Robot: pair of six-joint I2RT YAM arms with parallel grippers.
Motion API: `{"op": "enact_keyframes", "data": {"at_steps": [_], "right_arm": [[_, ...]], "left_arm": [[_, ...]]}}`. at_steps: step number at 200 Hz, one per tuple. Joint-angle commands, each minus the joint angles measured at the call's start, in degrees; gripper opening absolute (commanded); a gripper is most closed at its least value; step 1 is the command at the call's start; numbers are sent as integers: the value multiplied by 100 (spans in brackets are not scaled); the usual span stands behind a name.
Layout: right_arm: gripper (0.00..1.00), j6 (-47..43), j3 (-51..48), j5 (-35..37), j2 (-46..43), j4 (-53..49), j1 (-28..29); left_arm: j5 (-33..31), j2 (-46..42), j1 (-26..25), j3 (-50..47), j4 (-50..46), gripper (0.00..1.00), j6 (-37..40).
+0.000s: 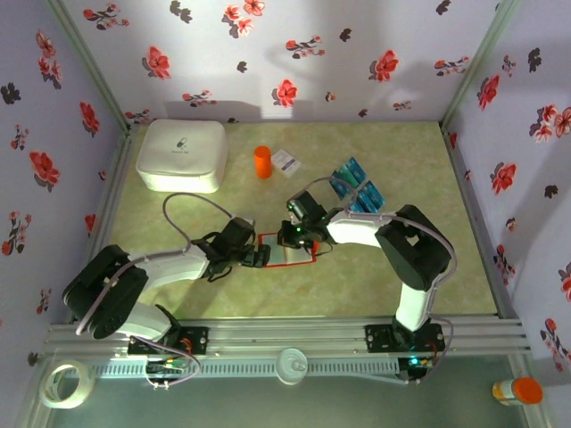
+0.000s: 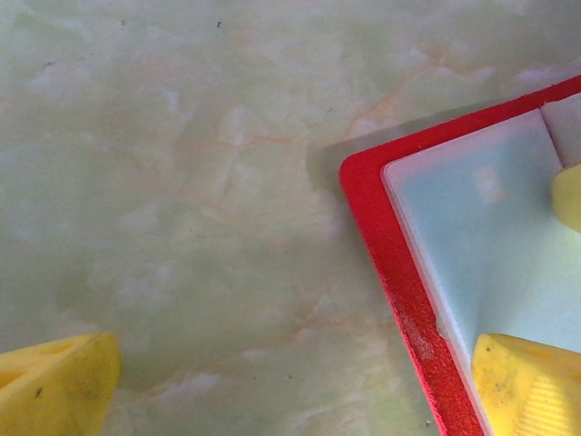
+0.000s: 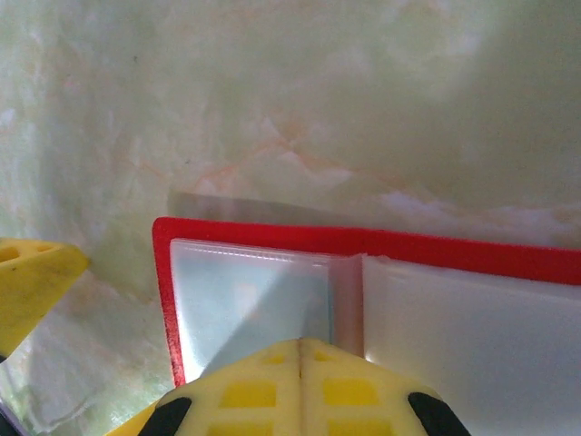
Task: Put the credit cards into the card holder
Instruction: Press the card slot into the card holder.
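Note:
The red card holder [image 1: 287, 251] lies open on the table between both grippers, its pale pockets facing up. My left gripper [image 1: 257, 257] is open at the holder's left end; in the left wrist view its right finger [image 2: 531, 386] rests on a pocket of the card holder [image 2: 399, 272], and its left finger [image 2: 54, 386] is over bare table. My right gripper [image 3: 300, 363] is shut, its tips pressed on the card holder [image 3: 272, 238] near the fold. That left pocket looks faintly bluish. Several blue and teal credit cards [image 1: 357, 190] lie behind my right arm.
A big white rounded box [image 1: 181, 154] stands at the back left. An orange cylinder [image 1: 261, 161] and a white paper card [image 1: 285, 160] sit at the back centre. Flowered walls close three sides of the table.

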Motion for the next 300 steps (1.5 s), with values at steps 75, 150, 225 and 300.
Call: {"op": "enact_keyframes", "data": {"at_steps": [75, 150, 225, 300], "right_arm": [[0, 248, -14, -120, 188, 270, 44], [0, 353, -49, -165, 197, 366, 53], [11, 366, 230, -253, 209, 206, 112], [26, -138, 1062, -10, -230, -826, 11]], "left_arm": [[69, -171, -139, 163, -91, 100, -146], [-145, 180, -212, 6, -3, 100, -230], [-195, 421, -263, 50, -182, 100, -343], [-292, 478, -361, -49, -121, 100, -488]]}}
